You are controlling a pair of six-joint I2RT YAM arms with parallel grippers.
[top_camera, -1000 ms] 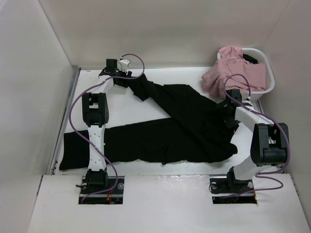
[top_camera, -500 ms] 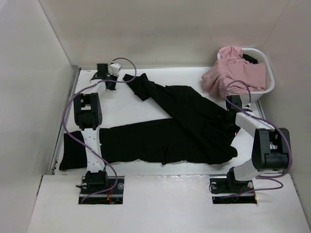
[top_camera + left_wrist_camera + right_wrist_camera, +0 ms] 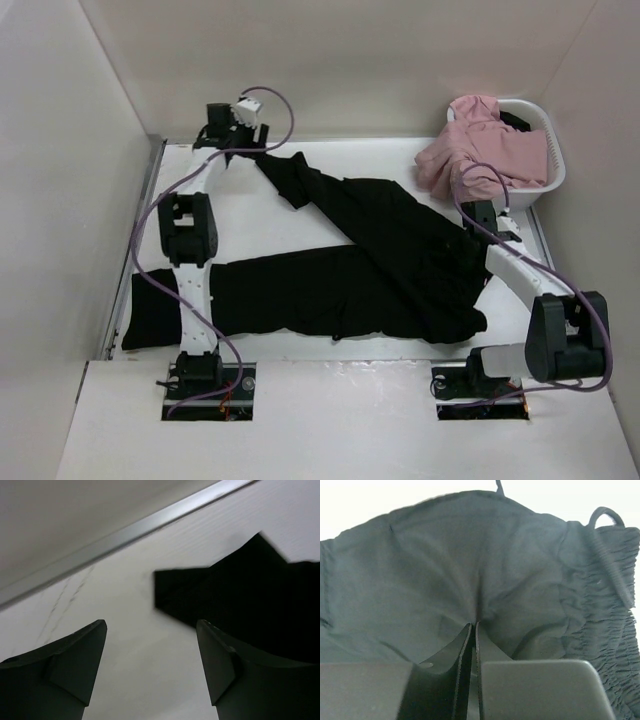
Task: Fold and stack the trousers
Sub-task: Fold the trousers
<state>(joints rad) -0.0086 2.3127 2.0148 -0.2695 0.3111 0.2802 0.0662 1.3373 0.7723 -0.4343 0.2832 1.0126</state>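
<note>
The black trousers (image 3: 380, 260) lie spread across the table, one leg running left along the front, the other reaching to the back left. My left gripper (image 3: 250, 136) hovers open at the back left, just left of that leg's end (image 3: 235, 595), with only bare table between its fingers (image 3: 75, 665). At the waist on the right side, my right gripper (image 3: 476, 230) is shut, and its tips (image 3: 474, 626) pinch a fold of the trousers (image 3: 470, 565). The gathered elastic waistband (image 3: 605, 610) and a drawstring loop (image 3: 606, 514) show beside it.
A white basket (image 3: 552, 150) at the back right holds a pale pink garment (image 3: 480, 150) that spills over its rim toward the right arm. A metal strip (image 3: 125, 532) runs along the foot of the back wall. Walls close in left and right.
The left gripper let go of the back leg's end, swung left, then rose toward the back wall, open. The right gripper closed on the waist fabric while its elbow dropped toward the front.
</note>
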